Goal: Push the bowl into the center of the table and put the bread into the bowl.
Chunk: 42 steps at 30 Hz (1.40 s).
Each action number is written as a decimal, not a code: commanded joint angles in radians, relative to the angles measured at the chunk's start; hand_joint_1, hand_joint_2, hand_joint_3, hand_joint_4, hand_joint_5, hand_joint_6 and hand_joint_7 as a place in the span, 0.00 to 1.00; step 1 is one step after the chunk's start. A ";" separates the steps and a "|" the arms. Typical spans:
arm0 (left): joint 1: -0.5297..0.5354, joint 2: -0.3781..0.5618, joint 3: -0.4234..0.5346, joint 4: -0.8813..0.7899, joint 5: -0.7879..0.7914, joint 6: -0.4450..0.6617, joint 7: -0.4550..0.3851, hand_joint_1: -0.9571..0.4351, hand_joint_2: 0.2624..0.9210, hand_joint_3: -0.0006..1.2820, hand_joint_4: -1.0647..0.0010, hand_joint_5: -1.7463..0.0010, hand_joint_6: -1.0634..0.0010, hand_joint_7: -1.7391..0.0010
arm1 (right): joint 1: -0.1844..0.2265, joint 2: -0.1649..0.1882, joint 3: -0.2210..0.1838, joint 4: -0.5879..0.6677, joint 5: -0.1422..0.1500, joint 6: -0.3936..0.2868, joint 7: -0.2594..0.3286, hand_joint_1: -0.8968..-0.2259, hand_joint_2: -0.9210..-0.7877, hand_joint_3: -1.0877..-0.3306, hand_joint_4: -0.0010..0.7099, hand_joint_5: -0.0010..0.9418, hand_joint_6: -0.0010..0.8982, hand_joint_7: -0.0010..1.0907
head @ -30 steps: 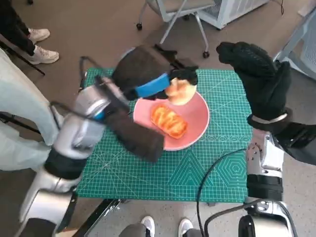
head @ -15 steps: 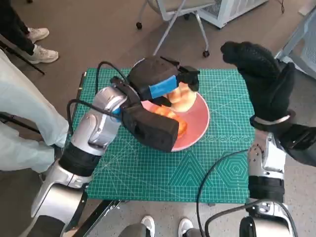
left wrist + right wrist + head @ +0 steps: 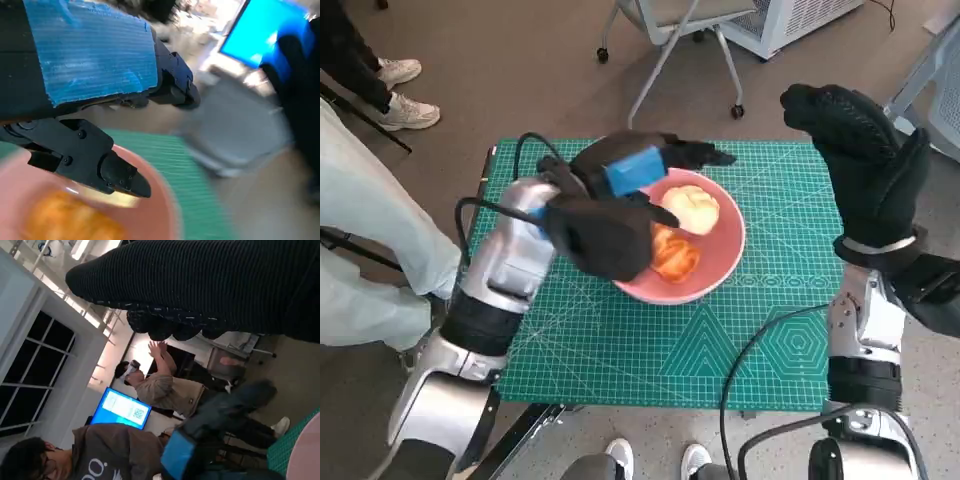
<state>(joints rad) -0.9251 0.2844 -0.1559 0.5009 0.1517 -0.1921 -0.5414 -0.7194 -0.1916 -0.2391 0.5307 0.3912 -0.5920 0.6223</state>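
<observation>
The pink bowl [image 3: 720, 268] stands near the middle of the green mat. Two breads lie in it: a pale round bun [image 3: 691, 208] and an orange glazed piece [image 3: 672, 254]. My left hand [image 3: 642, 167], black with blue tape, hovers over the bowl's far left rim, fingers spread and holding nothing. In the left wrist view its fingers [image 3: 107, 169] hang above the bowl [image 3: 155, 220] and the orange bread [image 3: 70, 225]. My gloved right hand [image 3: 858, 160] is raised over the table's right edge, empty, fingers stretched out. The glove [image 3: 225, 285] fills the top of the right wrist view.
The green cutting mat [image 3: 650, 350] covers the small table. An office chair base [image 3: 665, 40] stands beyond the far edge. A person's legs and shoes [image 3: 395, 95] are at the left, feet [image 3: 615, 455] at the near edge. People [image 3: 165, 385] show in the right wrist view.
The pale bun was in my left hand above the bowl; now it lies in the bowl and the hand has let go and drawn back to the left. The right hand drifted slightly right.
</observation>
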 commanded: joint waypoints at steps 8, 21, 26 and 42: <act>0.067 -0.051 0.178 -0.080 -0.259 -0.024 0.017 0.32 1.00 0.23 0.85 1.00 0.80 1.00 | -0.024 -0.005 0.003 0.014 -0.006 0.014 -0.021 0.37 0.00 0.59 0.26 0.00 0.10 0.35; 0.195 -0.165 0.293 -0.207 -0.425 -0.079 0.126 0.22 1.00 0.39 0.84 0.99 0.85 1.00 | -0.049 -0.009 0.006 0.004 -0.018 0.014 -0.040 0.37 0.00 0.60 0.28 0.00 0.16 0.29; 0.236 -0.197 0.300 -0.235 -0.396 -0.145 0.195 0.19 1.00 0.39 0.83 0.99 0.82 0.99 | -0.048 -0.004 0.015 -0.018 -0.024 0.015 -0.053 0.38 0.00 0.56 0.27 0.00 0.16 0.27; 0.249 -0.190 0.283 -0.198 -0.386 -0.236 0.189 0.17 1.00 0.42 0.83 0.99 0.82 0.98 | -0.067 -0.001 0.031 -0.041 -0.021 0.036 -0.061 0.37 0.00 0.54 0.26 0.00 0.17 0.23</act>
<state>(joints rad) -0.6832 0.0911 0.1316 0.2940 -0.2412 -0.3994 -0.3488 -0.7831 -0.1933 -0.2136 0.4964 0.3685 -0.5769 0.5665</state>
